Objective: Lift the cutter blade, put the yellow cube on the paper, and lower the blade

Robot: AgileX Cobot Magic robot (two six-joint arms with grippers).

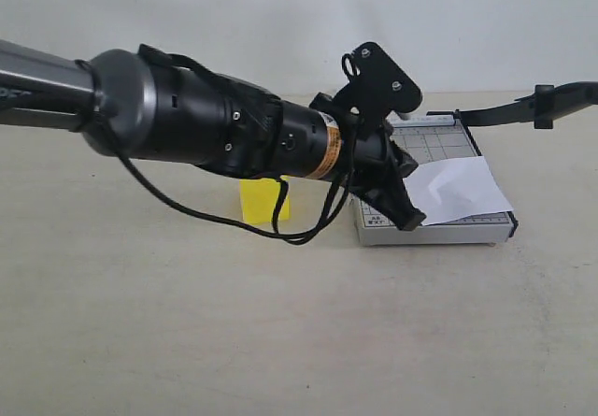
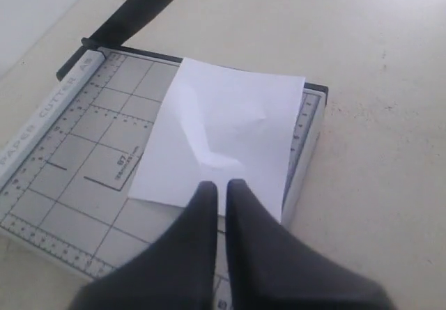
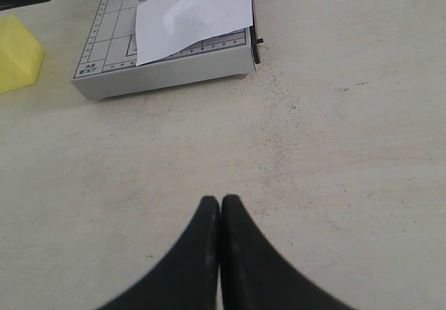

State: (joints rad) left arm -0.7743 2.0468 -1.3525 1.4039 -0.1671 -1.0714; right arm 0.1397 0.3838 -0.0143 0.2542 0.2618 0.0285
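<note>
In the exterior view, the left arm (image 1: 187, 121) is stretching across the foreground from the left, and the left gripper (image 1: 409, 212) is hanging over the near left edge of the grey trimmer board (image 1: 439, 145). The paper (image 1: 462, 190) is lying creased on the board, overhanging its right side. The cutter blade (image 1: 523, 107) is standing raised, angling off to the right above the board. The yellow cube (image 1: 262, 201) is sitting on the table (image 1: 280, 341) just left of the trimmer, partly hidden behind the arm. In the left wrist view, the gripper's fingers (image 2: 202, 205) are showing almost pressed together, only a thin slit between them, with their tips over the edge of the paper (image 2: 230, 122); whether they are touching it cannot be told. In the right wrist view, the right gripper (image 3: 220, 202) is hovering with its fingers pressed together over bare table, well apart from the trimmer, the paper and the cube (image 3: 17, 59).
</note>
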